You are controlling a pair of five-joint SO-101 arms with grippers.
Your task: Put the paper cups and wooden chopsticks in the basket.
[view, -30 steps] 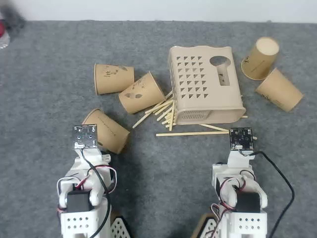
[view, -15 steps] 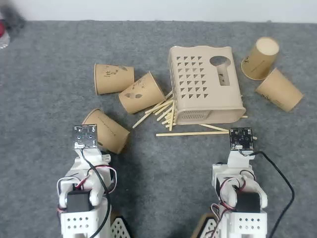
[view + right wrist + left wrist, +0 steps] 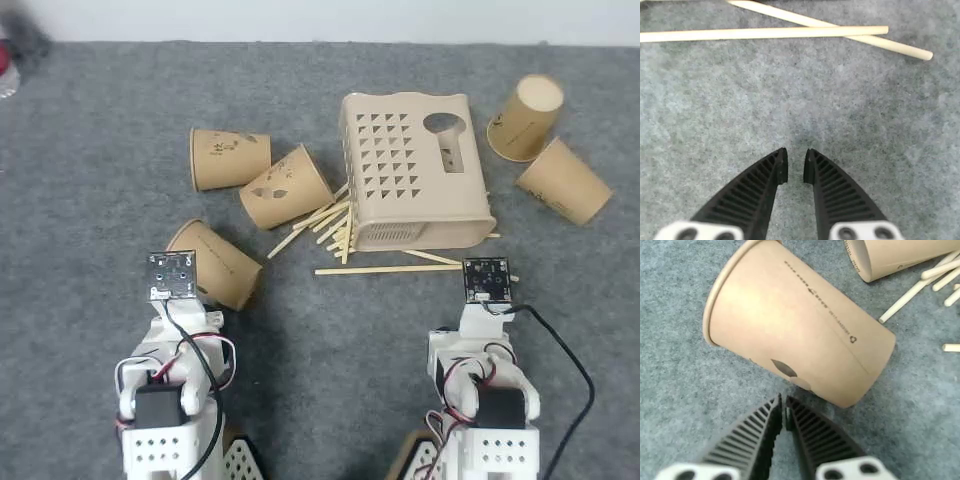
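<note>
The tan plastic basket lies on its side at mid-table. Three paper cups lie on their sides left of it: one, one, and one nearest the left arm. Two more cups lie right of the basket. Wooden chopsticks are strewn at the basket's near-left corner, with a long pair along its near side. My left gripper is shut and holds nothing, just short of the nearest cup. My right gripper is part open over bare carpet, short of two crossed chopsticks.
Grey carpet covers the table. A pale wall edge runs along the far side. A red-and-clear object sits at the far left corner. Open carpet lies between the two arms and at the far left.
</note>
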